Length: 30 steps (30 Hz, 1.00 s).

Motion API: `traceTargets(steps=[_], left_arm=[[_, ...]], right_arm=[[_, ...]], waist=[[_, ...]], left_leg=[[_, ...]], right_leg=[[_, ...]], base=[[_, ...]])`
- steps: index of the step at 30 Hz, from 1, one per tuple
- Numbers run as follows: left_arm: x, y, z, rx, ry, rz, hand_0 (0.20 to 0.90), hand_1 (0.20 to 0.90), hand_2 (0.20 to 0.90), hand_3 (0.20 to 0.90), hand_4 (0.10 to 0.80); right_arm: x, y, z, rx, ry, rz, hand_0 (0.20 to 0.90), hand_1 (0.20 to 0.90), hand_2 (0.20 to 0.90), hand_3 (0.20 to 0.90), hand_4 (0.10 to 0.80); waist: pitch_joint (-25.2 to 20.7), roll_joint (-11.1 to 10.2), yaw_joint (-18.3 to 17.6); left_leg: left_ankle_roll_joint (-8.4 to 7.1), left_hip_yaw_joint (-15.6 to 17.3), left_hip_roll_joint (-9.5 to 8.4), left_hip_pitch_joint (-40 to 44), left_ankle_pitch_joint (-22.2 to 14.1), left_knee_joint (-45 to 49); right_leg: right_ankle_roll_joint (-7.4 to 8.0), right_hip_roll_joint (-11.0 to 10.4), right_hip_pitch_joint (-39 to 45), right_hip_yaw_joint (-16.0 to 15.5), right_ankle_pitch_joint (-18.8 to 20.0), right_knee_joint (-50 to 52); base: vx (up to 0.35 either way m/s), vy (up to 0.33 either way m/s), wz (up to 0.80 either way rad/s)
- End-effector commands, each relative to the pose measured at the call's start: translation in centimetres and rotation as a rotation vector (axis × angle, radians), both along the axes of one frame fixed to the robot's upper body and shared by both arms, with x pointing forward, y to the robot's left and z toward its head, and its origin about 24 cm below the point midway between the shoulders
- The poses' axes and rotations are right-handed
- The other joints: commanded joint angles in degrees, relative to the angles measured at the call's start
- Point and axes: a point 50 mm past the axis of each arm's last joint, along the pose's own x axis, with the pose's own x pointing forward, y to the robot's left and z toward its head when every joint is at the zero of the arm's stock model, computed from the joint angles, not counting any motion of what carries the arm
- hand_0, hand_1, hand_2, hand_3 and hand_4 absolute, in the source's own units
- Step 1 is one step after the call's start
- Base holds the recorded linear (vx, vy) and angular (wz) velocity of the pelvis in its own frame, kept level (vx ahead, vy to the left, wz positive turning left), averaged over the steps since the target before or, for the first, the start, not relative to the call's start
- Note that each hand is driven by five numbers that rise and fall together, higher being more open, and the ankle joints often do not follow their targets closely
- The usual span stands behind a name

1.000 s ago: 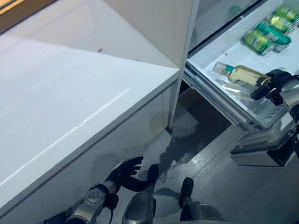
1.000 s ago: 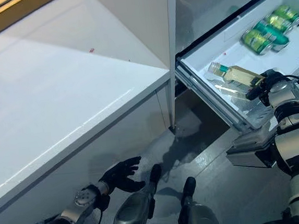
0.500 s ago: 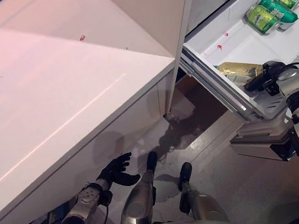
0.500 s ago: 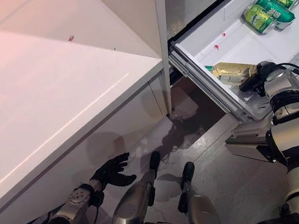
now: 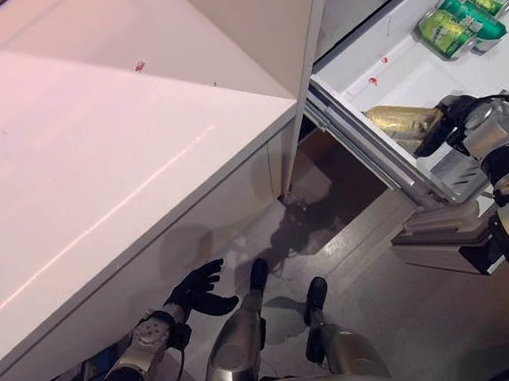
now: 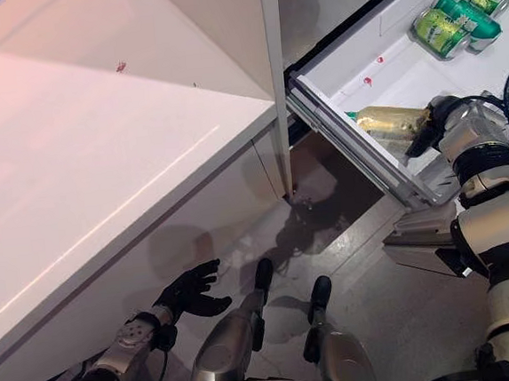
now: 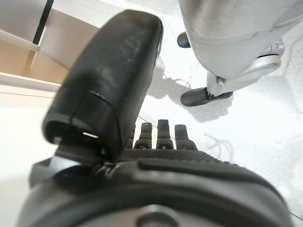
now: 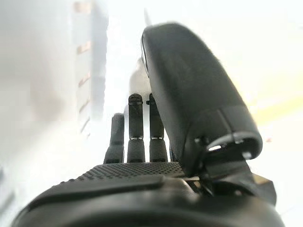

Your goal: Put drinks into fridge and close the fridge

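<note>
Left hand low beside white counter, fingers spread, holds nothing; idle, kept clear of work.

Fridge drawer pulled out so drinks can drop in from above.

Bottle lies on side in drawer near front wall.

Right hand at bottle's end, fingers straight in wrist view, no grip; judged release.

Green cans sit at drawer's far end. Drawer not yet closed.
</note>
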Motion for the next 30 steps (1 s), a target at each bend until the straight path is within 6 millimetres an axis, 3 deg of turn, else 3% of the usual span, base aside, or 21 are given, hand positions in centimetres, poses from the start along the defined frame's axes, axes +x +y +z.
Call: traceTargets(steps=[1,6,11,14,18,22,25,27,30], left_arm=[[-0.7,-0.3,0.1,0.005,-0.028,-0.02,0.9,0.9,0.9,0.9,0.8],[-1.3,0.2,-0.2,0.024,0.001,-0.02,0.9,0.9,0.9,0.9,0.8],[-2.2,0.5,-0.8,0.041,0.036,-0.022,0.9,0.9,0.9,0.9,0.8],[-2.7,0.6,-1.2,0.045,0.06,-0.012,0.9,0.9,0.9,0.9,0.8],[-3.4,0.6,-1.9,0.05,0.101,0.0,0.9,0.9,0.9,0.9,0.8],[-4.4,0.3,-2.8,0.055,0.154,0.005,0.9,0.9,0.9,0.9,0.8],[-5.0,0.1,-3.4,0.058,0.183,0.007,0.9,0.9,0.9,0.9,0.8],[-5.7,-0.3,-4.0,0.064,0.213,0.009,0.9,0.9,0.9,0.9,0.8],[-6.3,-0.8,-4.4,0.044,0.231,0.017,0.9,0.9,0.9,0.9,0.8]], right_arm=[[-0.7,-0.5,4.5,-0.315,-0.022,0.038,0.9,0.9,0.9,0.9,0.8],[-1.1,0.4,6.0,-0.399,-0.073,0.104,0.9,0.9,0.9,0.9,0.8],[-2.0,0.4,7.1,-0.362,-0.202,0.152,0.9,0.9,0.9,0.9,0.8],[-2.9,0.2,7.2,-0.183,-0.348,0.192,0.9,0.9,0.9,0.9,0.8],[-3.8,0.0,6.3,0.29,-0.636,0.21,0.9,0.9,0.9,0.9,0.8],[-5.2,-1.0,3.7,0.722,-0.936,0.154,0.9,0.9,0.9,0.9,0.8],[-6.1,-1.3,1.5,0.852,-1.066,0.104,0.9,0.9,0.9,0.9,0.8],[-6.8,-1.0,-1.9,1.11,-1.147,-0.012,0.9,0.9,0.9,0.9,0.8],[-7.2,0.0,-5.0,1.235,-1.178,-0.075,0.9,0.9,0.9,0.9,0.8]], waist=[[-3.35,-3.44,-0.02],[-5.88,-4.7,-1.26],[-9.0,-5.71,-2.92],[-11.12,-6.18,-4.23],[-13.55,-6.36,-5.83],[-15.38,-6.1,-7.26],[-15.93,-5.85,-7.87],[-16.2,-5.54,-8.47],[-15.93,-5.31,-8.59]], left_leg=[[0.37,4.92,-0.81,1.84,-6.66,3.05],[0.42,6.15,-0.77,3.81,-6.96,2.3],[0.71,7.25,-0.88,6.08,-7.63,1.73],[0.92,8.29,-0.84,7.77,-8.19,1.2],[1.14,9.6,-0.75,9.82,-9.17,0.88],[1.42,10.49,-0.9,11.48,-10.45,1.05],[1.7,10.72,-1.13,12.21,-11.23,1.53],[2.15,10.91,-1.47,12.79,-12.21,2.52],[2.89,10.48,-2.06,12.72,-13.75,5.24]], right_leg=[[1.46,-1.64,-2.72,4.04,-2.43,7.33],[1.95,-1.65,-1.19,4.79,-2.37,6.88],[2.49,-1.68,0.61,6.1,-2.31,6.28],[2.9,-1.65,1.81,7.14,-2.15,5.67],[3.28,-1.78,3.36,8.1,-2.07,5.1],[3.76,-1.95,4.62,9.27,-1.99,4.54],[4.1,-2.13,5.26,10.11,-1.86,4.28],[4.34,-2.48,5.67,11.1,-1.94,4.56],[4.3,-2.98,5.76,12.04,-2.51,5.98]], base=[[-0.007,0.02,-0.03],[-0.01,0.035,-0.07],[0.007,0.044,-0.14],[0.011,0.067,-0.19],[0.018,0.055,-0.28],[0.025,0.036,-0.18],[0.025,0.022,-0.2],[0.036,0.026,-0.19],[0.053,0.026,-0.16]])
